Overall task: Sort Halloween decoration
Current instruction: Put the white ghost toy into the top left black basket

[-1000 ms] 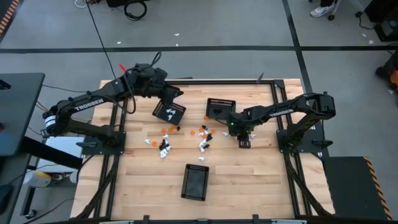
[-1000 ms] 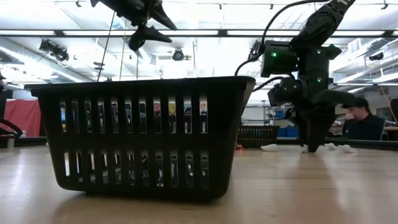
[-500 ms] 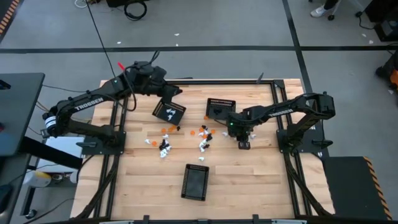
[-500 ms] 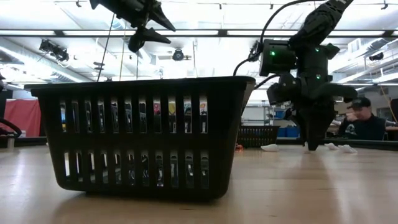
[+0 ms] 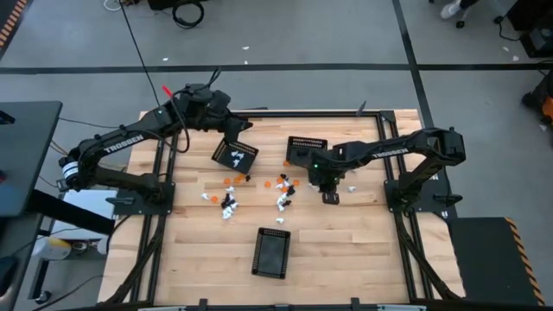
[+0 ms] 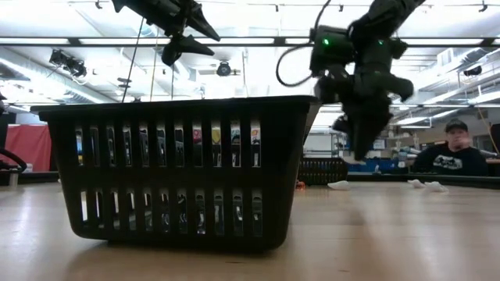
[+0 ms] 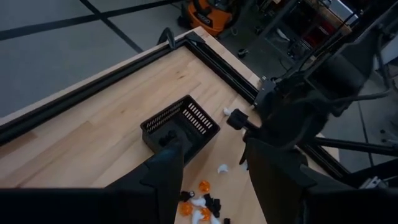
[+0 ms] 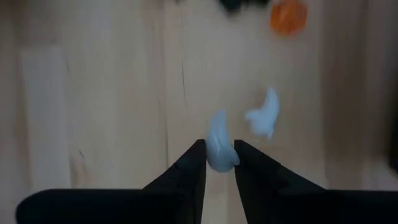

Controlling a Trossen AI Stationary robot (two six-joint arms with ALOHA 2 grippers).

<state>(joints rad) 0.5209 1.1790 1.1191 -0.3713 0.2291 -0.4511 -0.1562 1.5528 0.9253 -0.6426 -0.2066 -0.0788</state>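
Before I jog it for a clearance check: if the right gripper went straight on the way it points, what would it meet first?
Probably bare wooden tabletop: the right gripper, shut on a white trinket, points down at it. Depth is unclear.

front basket (image 6: 180,168) hiding most trinkets in low view, right hand (image 6: 361,148) blurred

Three baskets sit on the desk (image 5: 346,250). One basket (image 5: 235,155) is at the far left, under the left pincer (image 5: 240,128). One basket (image 5: 304,150) is at the far right. One basket (image 5: 271,252) is near, in the middle. The trinkets (image 5: 232,200) lie between them. The right pincer (image 5: 329,197) is right of the trinkets.
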